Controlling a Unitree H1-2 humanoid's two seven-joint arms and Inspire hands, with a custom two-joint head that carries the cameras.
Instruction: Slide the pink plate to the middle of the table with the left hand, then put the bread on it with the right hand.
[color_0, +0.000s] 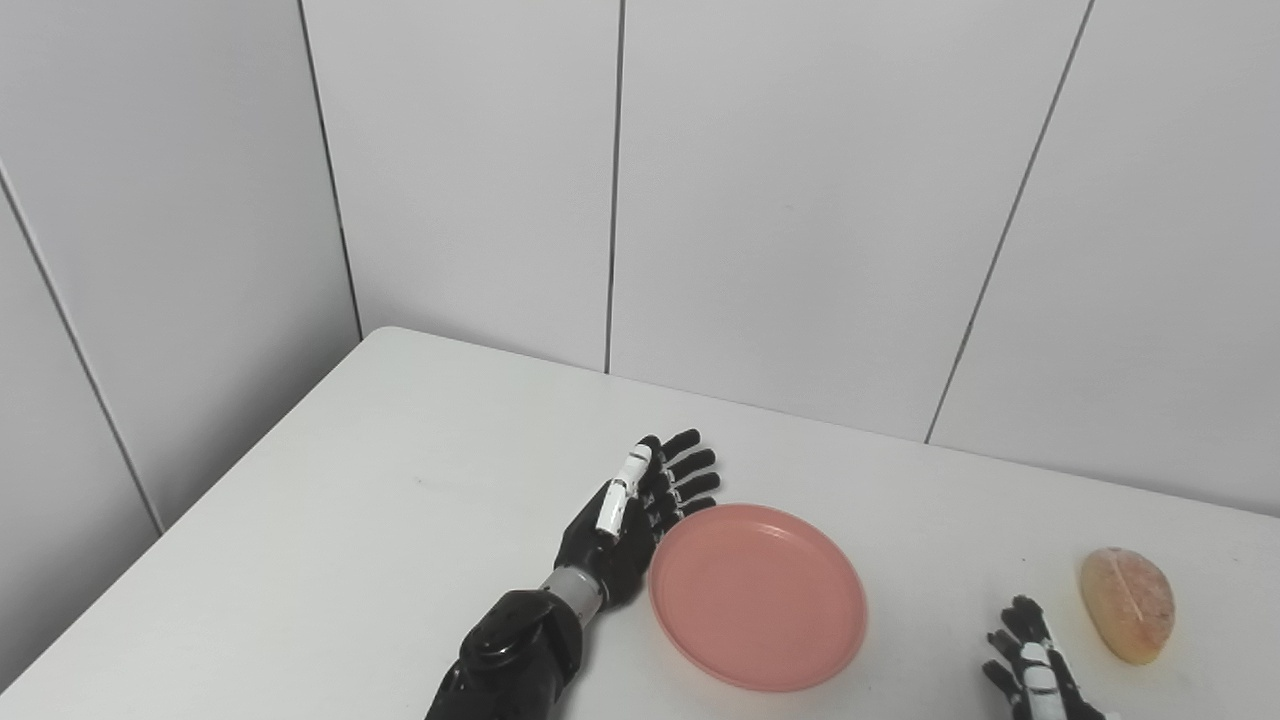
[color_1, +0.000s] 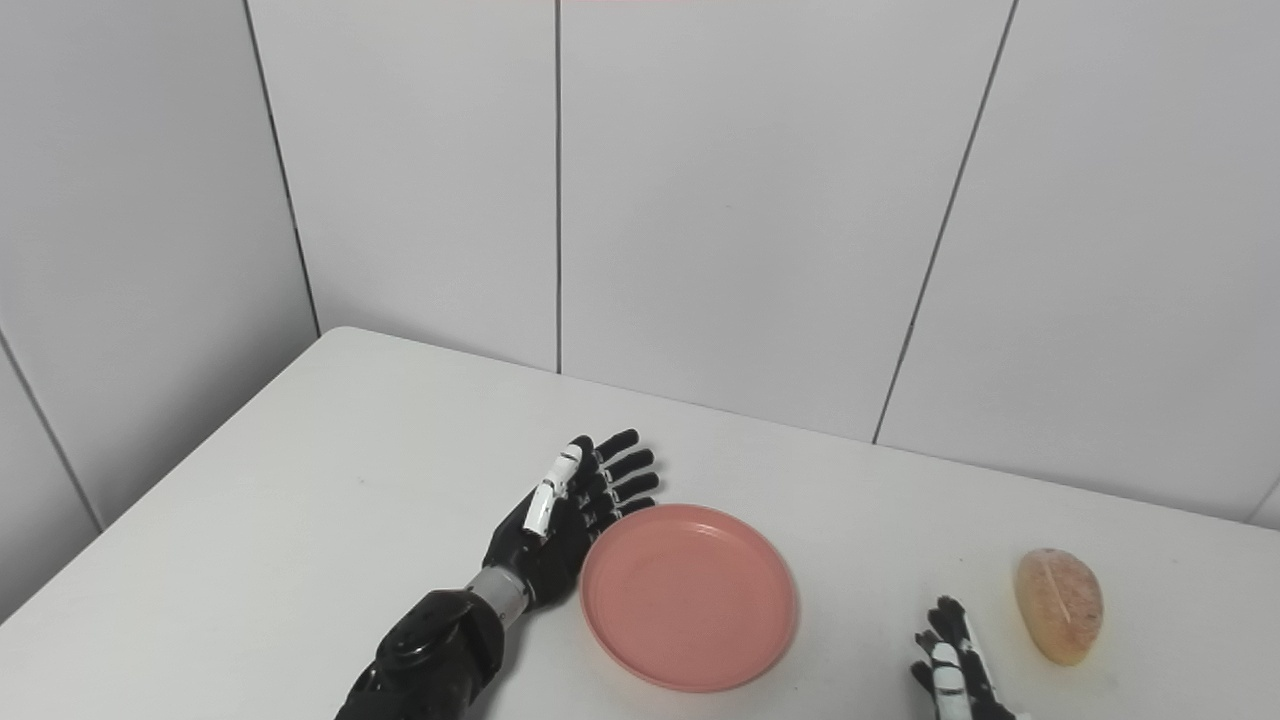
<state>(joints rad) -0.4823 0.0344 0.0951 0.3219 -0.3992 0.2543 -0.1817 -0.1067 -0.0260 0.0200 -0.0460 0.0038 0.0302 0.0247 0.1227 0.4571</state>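
White table (color_0: 350, 520) against panelled wall: plate slide under way.
Left hand (color_0: 630, 520), fingers spread and empty, touches the pink plate (color_0: 757, 595)'s left rim; right hand (color_0: 1035, 665), fingers apart, waits beside bread (color_0: 1127, 603). An over-hard push could drive the plate into the bread.

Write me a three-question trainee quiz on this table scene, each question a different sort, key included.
1. True or false: the oval brown bread roll lies on the round pink plastic plate.
2. Which hand is at the plate's rim? A) left hand B) right hand
3. Fill in: the left hand's fingers are ____, holding nothing.

Key: 1 false, the roll lies on the white table to the plate's right. 2 A. 3 apart.
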